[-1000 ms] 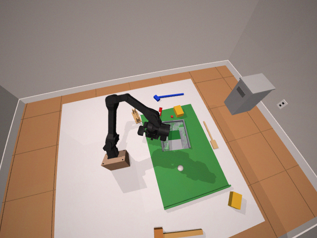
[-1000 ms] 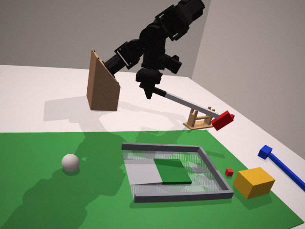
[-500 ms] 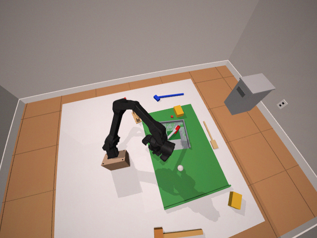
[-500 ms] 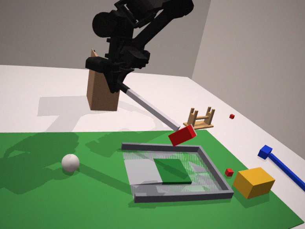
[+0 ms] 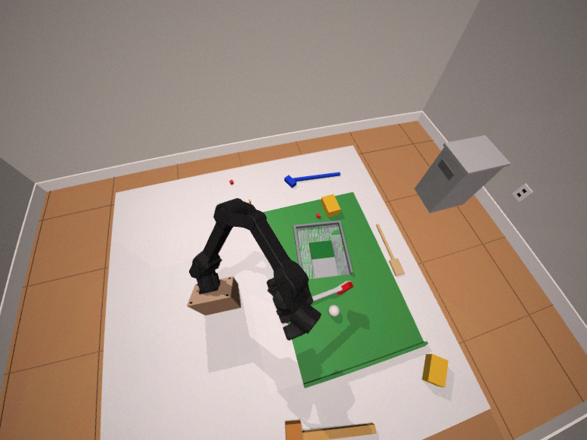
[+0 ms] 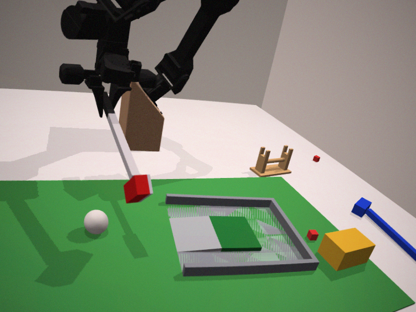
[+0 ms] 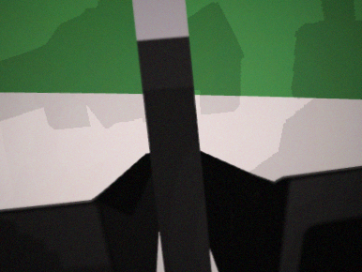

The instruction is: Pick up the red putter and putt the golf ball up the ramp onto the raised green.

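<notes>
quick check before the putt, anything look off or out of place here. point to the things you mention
Two small red cubes look stray: one (image 5: 318,215) (image 6: 312,235) on the green mat (image 5: 379,302) (image 6: 235,292) behind the walled frame (image 5: 346,248) (image 6: 248,268), another (image 5: 231,181) (image 6: 316,158) off it. Nothing looks spilled or damaged.

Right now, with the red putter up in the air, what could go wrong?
The red-headed putter is gripped only by its black handle end, so it might twist when it hits. Its head hangs on the ramp side of the white ball, so swinging now could knock the ball away.
</notes>
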Robot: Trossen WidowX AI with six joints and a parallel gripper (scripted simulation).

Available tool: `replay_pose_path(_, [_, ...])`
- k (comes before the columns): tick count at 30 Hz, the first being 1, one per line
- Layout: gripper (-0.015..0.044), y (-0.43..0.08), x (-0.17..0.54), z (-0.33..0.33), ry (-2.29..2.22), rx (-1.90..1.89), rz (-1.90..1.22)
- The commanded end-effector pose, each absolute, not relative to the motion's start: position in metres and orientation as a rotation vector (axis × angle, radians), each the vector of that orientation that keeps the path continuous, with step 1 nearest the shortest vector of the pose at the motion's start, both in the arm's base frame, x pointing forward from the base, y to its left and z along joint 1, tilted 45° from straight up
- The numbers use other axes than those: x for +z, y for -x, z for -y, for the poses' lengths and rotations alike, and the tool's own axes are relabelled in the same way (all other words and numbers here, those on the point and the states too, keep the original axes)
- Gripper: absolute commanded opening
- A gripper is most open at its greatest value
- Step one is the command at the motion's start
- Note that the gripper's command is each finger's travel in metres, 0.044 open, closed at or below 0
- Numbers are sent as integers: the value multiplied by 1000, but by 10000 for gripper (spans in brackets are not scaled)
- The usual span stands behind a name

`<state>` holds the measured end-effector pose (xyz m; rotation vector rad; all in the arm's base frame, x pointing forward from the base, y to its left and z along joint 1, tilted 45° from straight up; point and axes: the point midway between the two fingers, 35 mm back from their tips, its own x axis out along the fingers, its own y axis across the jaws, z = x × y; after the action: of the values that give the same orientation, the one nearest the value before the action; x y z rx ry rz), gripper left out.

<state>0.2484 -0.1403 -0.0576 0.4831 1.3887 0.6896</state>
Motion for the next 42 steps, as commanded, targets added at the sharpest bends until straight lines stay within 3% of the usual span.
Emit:
replay_pose_path(1, [0,-235,-78,158,-581,601,-1443])
replay_pose_path(11, [0,-216,-100,173,-690,512,-1499])
replay_pose_path(42, [0,-218,-147,127,-691,514,-1498])
